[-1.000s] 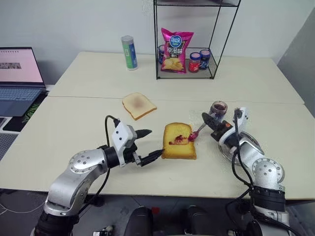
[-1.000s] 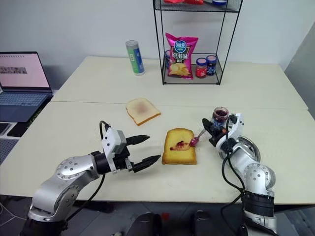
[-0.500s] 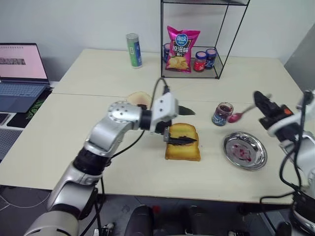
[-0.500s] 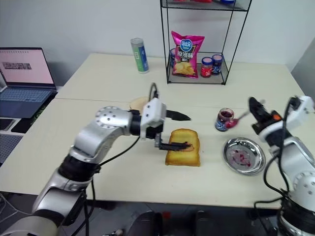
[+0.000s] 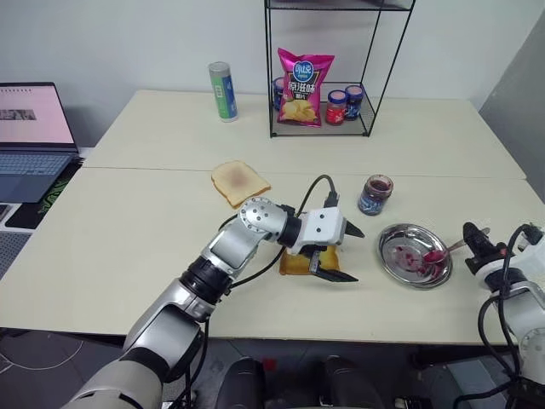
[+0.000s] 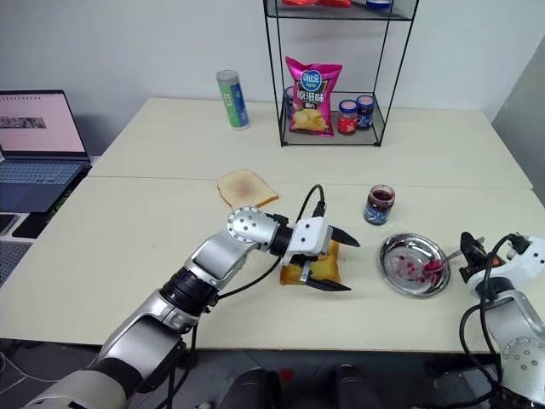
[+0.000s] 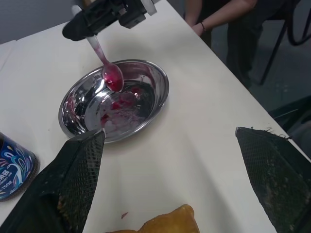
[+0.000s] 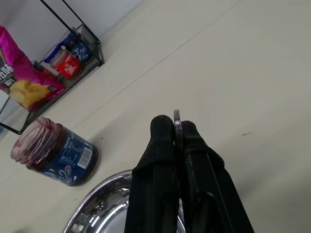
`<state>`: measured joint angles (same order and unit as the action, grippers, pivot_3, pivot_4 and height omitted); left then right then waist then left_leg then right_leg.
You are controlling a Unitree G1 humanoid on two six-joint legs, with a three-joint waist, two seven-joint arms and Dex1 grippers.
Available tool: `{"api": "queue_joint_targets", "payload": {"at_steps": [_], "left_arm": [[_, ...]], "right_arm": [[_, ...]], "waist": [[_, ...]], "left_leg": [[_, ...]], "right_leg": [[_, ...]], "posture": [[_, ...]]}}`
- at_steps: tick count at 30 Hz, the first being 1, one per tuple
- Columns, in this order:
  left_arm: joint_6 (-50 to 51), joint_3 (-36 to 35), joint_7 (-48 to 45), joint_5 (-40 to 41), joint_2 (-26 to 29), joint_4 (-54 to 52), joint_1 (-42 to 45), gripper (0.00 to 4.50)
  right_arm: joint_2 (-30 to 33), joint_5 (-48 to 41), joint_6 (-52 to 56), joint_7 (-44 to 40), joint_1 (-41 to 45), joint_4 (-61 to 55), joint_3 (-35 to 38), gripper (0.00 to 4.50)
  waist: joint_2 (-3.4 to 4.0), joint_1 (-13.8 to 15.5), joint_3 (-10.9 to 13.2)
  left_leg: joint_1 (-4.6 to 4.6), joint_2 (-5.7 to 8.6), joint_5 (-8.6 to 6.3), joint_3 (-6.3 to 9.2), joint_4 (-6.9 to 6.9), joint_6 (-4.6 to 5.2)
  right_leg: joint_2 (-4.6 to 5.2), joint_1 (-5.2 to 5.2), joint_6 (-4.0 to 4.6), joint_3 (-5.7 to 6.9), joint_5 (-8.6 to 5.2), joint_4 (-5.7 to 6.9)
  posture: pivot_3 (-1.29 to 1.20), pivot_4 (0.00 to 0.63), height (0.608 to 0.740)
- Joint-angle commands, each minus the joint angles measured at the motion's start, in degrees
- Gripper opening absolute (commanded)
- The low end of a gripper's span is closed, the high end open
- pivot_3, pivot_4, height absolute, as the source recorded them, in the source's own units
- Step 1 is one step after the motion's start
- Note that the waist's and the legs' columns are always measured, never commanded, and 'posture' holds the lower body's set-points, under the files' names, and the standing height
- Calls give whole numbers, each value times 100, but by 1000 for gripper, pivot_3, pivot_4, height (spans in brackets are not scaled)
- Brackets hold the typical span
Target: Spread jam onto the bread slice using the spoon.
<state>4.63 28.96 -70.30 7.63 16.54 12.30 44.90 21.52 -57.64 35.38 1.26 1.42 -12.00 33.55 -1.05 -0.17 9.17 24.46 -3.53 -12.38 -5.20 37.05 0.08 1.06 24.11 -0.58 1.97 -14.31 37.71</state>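
The bread slice lies near the table's front, mostly covered by my left gripper. That gripper hangs open over it, fingers spread wide and pointing toward the steel dish. My right gripper is shut on the handle of the spoon. The spoon's red-smeared bowl dips into the dish. Jam shows as red smears on the dish floor. An open jam jar stands just behind the dish.
A thin toast slice lies behind the bread. At the back, a wire rack holds a chip bag and lidded jars. A green can stands beside it, a laptop at far left. A person sits beyond the table's right edge.
My right gripper carried the spoon from the bread rightward and down into the dish. My left arm swung right, and its open gripper now sits over the bread.
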Motion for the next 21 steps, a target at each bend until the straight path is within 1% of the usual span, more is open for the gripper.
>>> {"api": "queue_joint_targets", "payload": {"at_steps": [1,3,4,5,6,12,13,18,19,20,21], "left_arm": [[-10,-165,97,-23,-63,-140,32,4500],[16,-202,138,-33,-48,-161,21,4500],[31,-221,163,-29,-40,-173,15,4500],[40,-239,189,-28,-37,-181,9,4500],[29,-249,212,-40,-35,-182,5,4500],[35,-326,267,-51,-77,-218,8,4500],[45,-341,273,-43,-79,-232,9,4500],[221,-549,223,68,57,-352,6,4500],[390,-688,205,152,182,-431,1,4500],[670,-894,174,293,358,-542,5,4500],[942,-1230,118,383,794,-642,-40,4500]], "right_arm": [[57,220,-155,-221,283,535,-5,507],[91,294,-163,-298,349,666,10,904],[108,315,-159,-334,364,709,29,1207],[127,329,-156,-366,369,735,41,1263],[142,338,-153,-386,373,755,52,1610],[248,365,-137,-436,400,808,180,2975],[262,366,-135,-428,402,786,203,3272],[645,487,-140,-432,476,626,375,4453],[964,610,-9,-661,405,448,243,4485],[1437,765,140,-1086,272,174,17,4485],[2203,727,482,-1886,-4,-327,-228,4485]], "waist": [[0,1,0],[0,5,0],[1,6,0],[2,6,-1],[3,7,-1],[2,6,-1],[2,7,-1],[4,7,-1],[4,6,-1],[4,5,-1],[29,-10,7]], "left_leg": [[0,0,0,-2,1,0],[0,2,0,-2,1,0],[0,2,0,-2,-1,0],[0,2,0,-1,-4,0],[0,1,0,0,-5,0],[0,1,0,-1,-2,0],[0,1,0,-1,-2,0],[-1,2,0,-2,-2,-1],[-1,2,0,-2,-2,-1],[-1,2,0,-2,-2,-1],[-1,2,0,-2,-2,-1]], "right_leg": [[1,-1,0,-1,0,-1],[2,-1,0,-1,0,-1],[2,0,0,0,0,-1],[2,1,0,0,-1,-1],[1,1,1,1,-2,-1],[1,0,0,1,-2,1],[2,0,0,1,-2,3],[2,1,0,-1,-2,5],[2,1,0,0,-2,5],[2,1,0,0,-2,5],[1,1,0,0,-2,5]], "posture": [[0,150,740],[0,150,740],[0,150,740],[0,150,740],[0,150,740],[0,150,740],[0,150,740],[0,150,740],[0,150,740],[0,150,740],[0,150,740]]}}
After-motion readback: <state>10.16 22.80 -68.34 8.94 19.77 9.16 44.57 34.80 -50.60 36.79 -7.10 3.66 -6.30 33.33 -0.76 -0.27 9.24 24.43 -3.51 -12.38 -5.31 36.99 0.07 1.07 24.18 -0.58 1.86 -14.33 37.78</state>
